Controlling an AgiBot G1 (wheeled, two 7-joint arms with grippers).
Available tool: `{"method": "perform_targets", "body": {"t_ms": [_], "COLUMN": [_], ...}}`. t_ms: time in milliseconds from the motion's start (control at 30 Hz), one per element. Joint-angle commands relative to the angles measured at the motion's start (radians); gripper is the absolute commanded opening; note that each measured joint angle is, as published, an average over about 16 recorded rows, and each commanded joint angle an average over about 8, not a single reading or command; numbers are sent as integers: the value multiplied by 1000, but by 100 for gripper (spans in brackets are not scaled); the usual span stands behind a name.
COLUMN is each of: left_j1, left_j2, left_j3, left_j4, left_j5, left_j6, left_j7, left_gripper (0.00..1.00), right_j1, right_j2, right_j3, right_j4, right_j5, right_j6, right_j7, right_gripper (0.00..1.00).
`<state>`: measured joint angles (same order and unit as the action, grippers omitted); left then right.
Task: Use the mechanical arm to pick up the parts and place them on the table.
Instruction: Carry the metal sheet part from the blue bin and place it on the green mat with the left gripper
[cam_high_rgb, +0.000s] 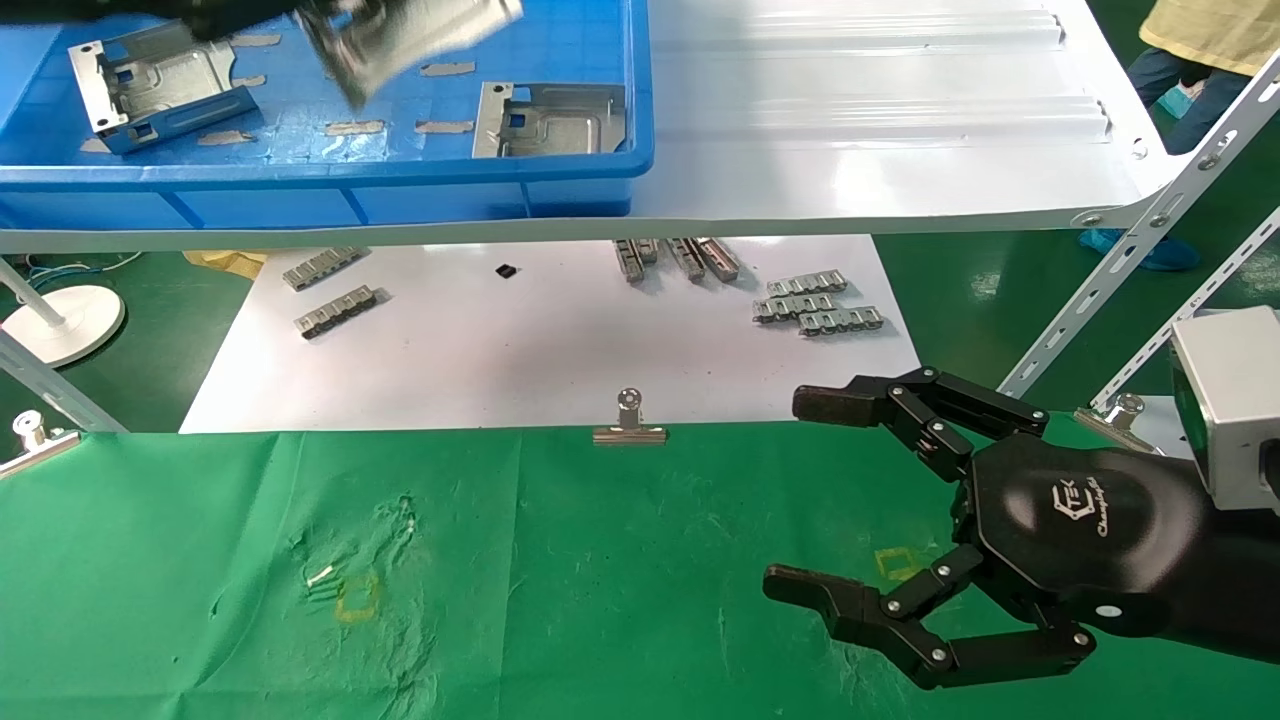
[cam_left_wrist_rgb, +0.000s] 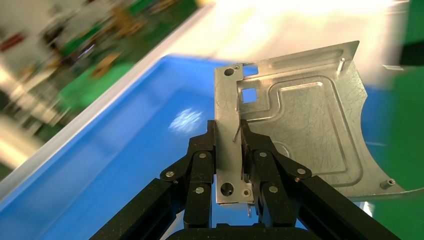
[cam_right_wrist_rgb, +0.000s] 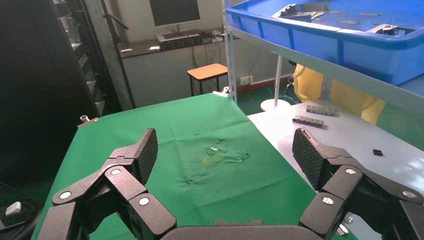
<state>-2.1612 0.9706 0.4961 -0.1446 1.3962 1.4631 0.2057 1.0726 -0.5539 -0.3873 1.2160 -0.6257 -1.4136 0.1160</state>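
My left gripper (cam_left_wrist_rgb: 228, 150) is shut on the flange of a silver sheet-metal part (cam_left_wrist_rgb: 300, 120) and holds it above the blue crate (cam_left_wrist_rgb: 125, 150). In the head view the held part (cam_high_rgb: 420, 35) is blurred at the top, over the crate (cam_high_rgb: 330, 170). Two more parts lie in the crate, one at the left (cam_high_rgb: 155, 85), one at the right (cam_high_rgb: 550, 120). My right gripper (cam_high_rgb: 800, 495) is open and empty, hovering over the green cloth table (cam_high_rgb: 500, 580) at the right. It also shows in the right wrist view (cam_right_wrist_rgb: 222, 150).
The crate sits on a glossy white board (cam_high_rgb: 900, 130). Under it lie grey ridged strips (cam_high_rgb: 815, 305) on a white sheet. A silver binder clip (cam_high_rgb: 629, 425) holds the cloth's far edge. Yellow square marks (cam_high_rgb: 357, 597) are on the cloth. A person (cam_high_rgb: 1200, 50) stands far right.
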Motion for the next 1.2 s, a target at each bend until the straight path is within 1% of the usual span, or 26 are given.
{"method": "perform_targets", "body": {"t_ms": [33, 100, 233, 433, 533, 633, 867, 900, 933, 1133, 1167, 1200], "left_j1": [9, 39, 128, 341, 418, 460, 507, 512, 516, 518, 514, 511], "left_j2": [-22, -44, -104, -251, -297, -307, -297, -295, -292, -252, -244, -236], "left_j3": [-10, -8, 20, 103, 151, 199, 294, 303, 312, 341, 342, 342], "left_j4": [-14, -48, -159, -391, -435, -424, -370, -360, -348, -231, -209, -187], "left_j5": [-16, -37, -99, -263, -309, -302, -228, -223, -220, -205, -204, -204], "left_j6": [93, 131, 147, 142, 133, 124, 119, 118, 116, 86, 80, 75], "left_j7": [59, 113, 192, 313, 368, 433, 608, 624, 636, 666, 669, 672], "left_gripper": [0, 0, 0, 0, 0, 0, 0, 3, 12, 87, 97, 100], "right_j1": [0, 0, 0, 0, 0, 0, 0, 0, 0, 0, 0, 0], "right_j2": [0, 0, 0, 0, 0, 0, 0, 0, 0, 0, 0, 0], "right_j3": [0, 0, 0, 0, 0, 0, 0, 0, 0, 0, 0, 0], "right_j4": [0, 0, 0, 0, 0, 0, 0, 0, 0, 0, 0, 0], "right_j5": [0, 0, 0, 0, 0, 0, 0, 0, 0, 0, 0, 0], "right_j6": [0, 0, 0, 0, 0, 0, 0, 0, 0, 0, 0, 0], "right_j7": [0, 0, 0, 0, 0, 0, 0, 0, 0, 0, 0, 0], "right_gripper": [100, 100, 100, 100, 100, 100, 100, 100, 100, 100, 100, 100]}}
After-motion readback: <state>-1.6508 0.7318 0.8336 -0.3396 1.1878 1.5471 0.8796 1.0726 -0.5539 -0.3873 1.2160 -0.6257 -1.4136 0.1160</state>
